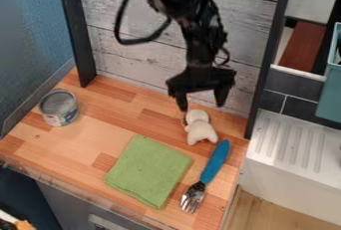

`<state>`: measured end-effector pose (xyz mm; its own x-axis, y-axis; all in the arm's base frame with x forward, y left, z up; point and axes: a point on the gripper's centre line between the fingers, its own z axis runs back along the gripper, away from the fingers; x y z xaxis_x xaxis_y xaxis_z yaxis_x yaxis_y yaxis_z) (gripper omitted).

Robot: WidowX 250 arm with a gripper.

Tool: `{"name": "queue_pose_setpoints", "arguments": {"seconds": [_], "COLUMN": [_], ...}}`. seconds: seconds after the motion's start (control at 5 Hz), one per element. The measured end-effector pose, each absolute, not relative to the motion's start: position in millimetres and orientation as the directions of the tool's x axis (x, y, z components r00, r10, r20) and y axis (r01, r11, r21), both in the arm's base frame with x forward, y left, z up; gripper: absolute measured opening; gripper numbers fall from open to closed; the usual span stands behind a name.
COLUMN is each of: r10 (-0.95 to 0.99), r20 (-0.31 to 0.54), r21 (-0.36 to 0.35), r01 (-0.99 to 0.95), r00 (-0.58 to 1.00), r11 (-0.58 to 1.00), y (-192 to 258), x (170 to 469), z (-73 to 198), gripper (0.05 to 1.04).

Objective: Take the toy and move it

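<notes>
So, my claw (202,107) is wide open with nothing in it. The white toy (201,130) lies on the surface (86,142), just by the claw at six o'clock. It points about twelve to six, so I think I can hug its thin sides.

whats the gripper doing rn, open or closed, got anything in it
Gripper: open, its fingers spread apart and holding nothing; the white toy is on the counter just below it.
</notes>
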<state>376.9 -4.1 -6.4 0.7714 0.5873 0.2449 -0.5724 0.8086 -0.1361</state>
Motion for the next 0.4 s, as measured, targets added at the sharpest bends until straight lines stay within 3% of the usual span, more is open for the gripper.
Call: {"name": "queue_pose_setpoints", "arguments": {"seconds": [0.2,0.4], "r10": [0.582,0.581], "r20": [0.297,0.300], "r21": [-0.145,-0.148], "r01": [-0.566,-0.565], "r00": [0.757,0.756], "r11": [0.811,0.812], "y": [-1.0,-2.5], "x": [369.5,369.2], "z": [23.0,25.3], "gripper": [1.001,1.001]}}
